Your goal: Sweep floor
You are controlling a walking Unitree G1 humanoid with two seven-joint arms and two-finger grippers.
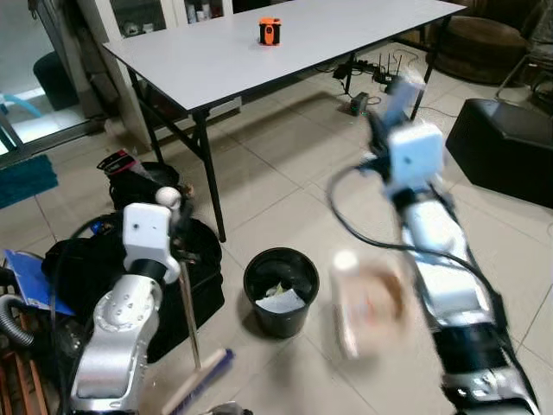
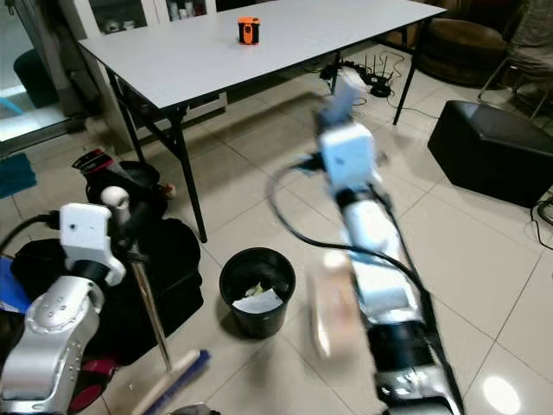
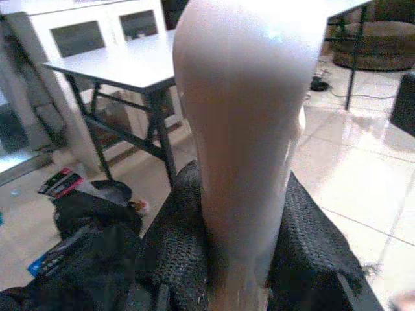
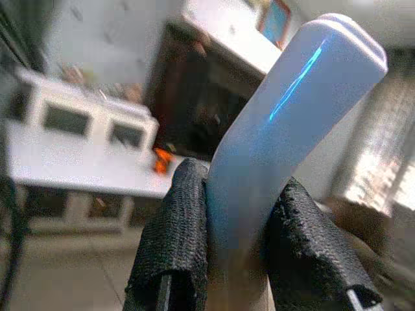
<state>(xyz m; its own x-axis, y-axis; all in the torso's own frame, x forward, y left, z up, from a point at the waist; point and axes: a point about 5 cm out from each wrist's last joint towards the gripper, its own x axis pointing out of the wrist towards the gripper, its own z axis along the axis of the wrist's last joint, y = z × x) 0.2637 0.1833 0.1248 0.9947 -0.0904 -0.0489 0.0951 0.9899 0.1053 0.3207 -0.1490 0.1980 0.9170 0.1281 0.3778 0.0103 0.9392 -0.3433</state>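
Black fingers of left gripper clamp broom handle; right gripper clamps dustpan handle. Bin stands between arms.

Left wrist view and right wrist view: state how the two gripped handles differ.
The broom handle in the left pincer is round, cream and stands straight between the fingers. The pale blue handle in the right pincer is flatter, bluish-white and leans to one side. Both have rounded ends and are clamped between black padded fingers.
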